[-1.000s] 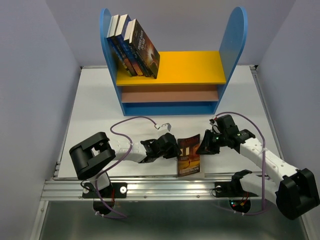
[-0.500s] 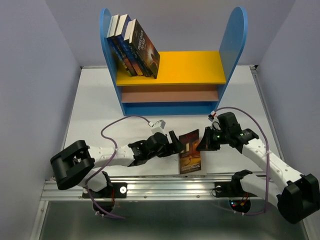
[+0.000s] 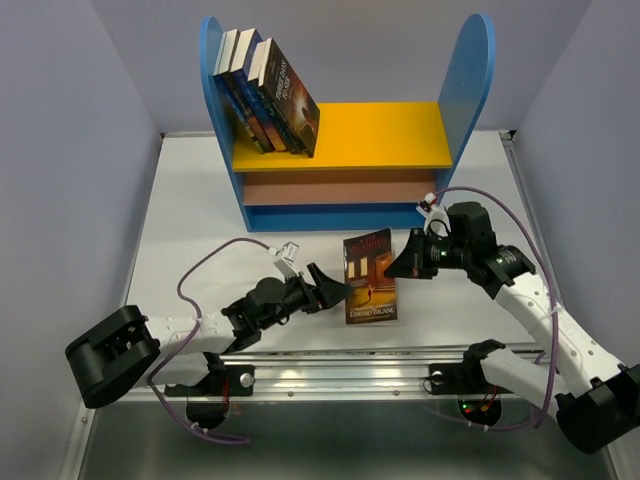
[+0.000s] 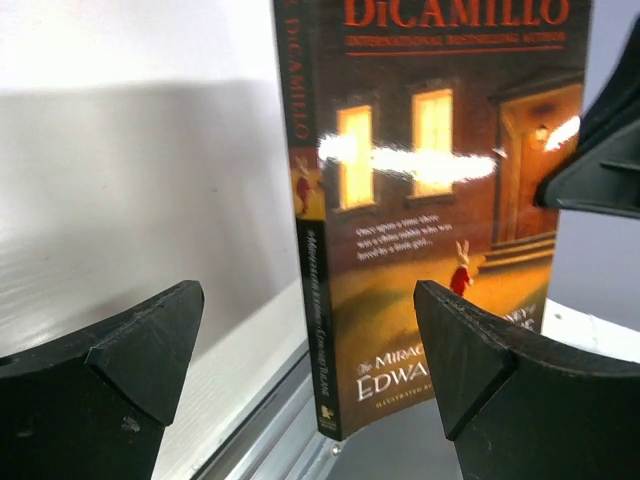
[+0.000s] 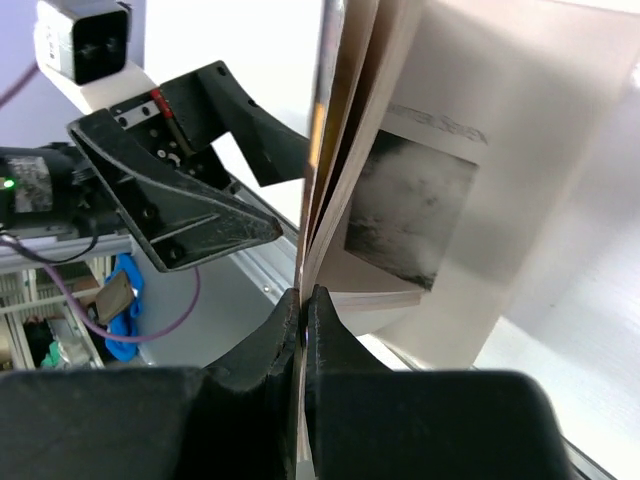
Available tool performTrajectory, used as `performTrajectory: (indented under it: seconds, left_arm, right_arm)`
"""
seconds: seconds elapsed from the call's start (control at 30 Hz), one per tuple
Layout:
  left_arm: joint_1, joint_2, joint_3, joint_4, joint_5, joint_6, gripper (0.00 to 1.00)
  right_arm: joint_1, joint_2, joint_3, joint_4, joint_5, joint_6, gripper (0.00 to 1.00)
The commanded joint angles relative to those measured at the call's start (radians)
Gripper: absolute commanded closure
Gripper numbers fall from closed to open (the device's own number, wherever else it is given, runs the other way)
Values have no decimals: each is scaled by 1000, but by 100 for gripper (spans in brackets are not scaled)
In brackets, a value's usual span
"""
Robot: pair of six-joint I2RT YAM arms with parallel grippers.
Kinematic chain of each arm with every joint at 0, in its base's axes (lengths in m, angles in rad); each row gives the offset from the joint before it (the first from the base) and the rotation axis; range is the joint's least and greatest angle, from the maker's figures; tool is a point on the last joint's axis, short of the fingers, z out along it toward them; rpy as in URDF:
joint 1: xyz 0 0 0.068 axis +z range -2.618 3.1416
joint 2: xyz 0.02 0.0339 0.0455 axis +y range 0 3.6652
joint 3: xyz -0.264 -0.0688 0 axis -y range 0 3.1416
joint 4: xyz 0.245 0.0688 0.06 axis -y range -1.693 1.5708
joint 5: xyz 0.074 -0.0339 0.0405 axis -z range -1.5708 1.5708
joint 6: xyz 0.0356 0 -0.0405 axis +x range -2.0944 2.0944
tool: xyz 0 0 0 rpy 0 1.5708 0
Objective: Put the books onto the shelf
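Out front of the shelf, the left end effector is springing open off the book, leaving the right end effector pinching its pages and carrying it alone.

Bright, even overhead light; faint shadows on the white table. Glare streak across the glossy cover of the book. Nearest black fingers softly blurred.

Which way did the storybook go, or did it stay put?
Yes, it moved: the book went away from the metal rail toward the shelf.
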Motion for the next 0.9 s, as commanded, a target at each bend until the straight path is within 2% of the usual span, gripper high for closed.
performTrajectory:
  seconds: [0.0,0.5,0.57,0.6,0.67,0.77,0.8,0.87]
  left_arm:
    - [15,-58,-28,260,75,59,1]
    - [25,-152,-22,343,103,116,2]
    - [25,-153,-20,369,107,120,8]
    - [25,-156,-12,371,112,122,14]
    - [25,-152,-6,386,124,125,21]
    - [25,-135,-2,424,140,120,26]
    - [25,-124,3,446,150,122,35]
    - [25,-116,11,455,160,120,44]
  right_arm:
    - [7,-1,94,67,-83,-6,99]
    - [7,-11,212,128,-229,45,99]
    - [7,-11,209,130,-243,48,99]
    - [7,-13,206,133,-247,48,99]
    - [7,-14,195,151,-255,57,99]
    - [7,-16,186,183,-284,68,99]
    - [7,-13,186,187,-289,69,99]
    - [7,-11,181,185,-286,74,99]
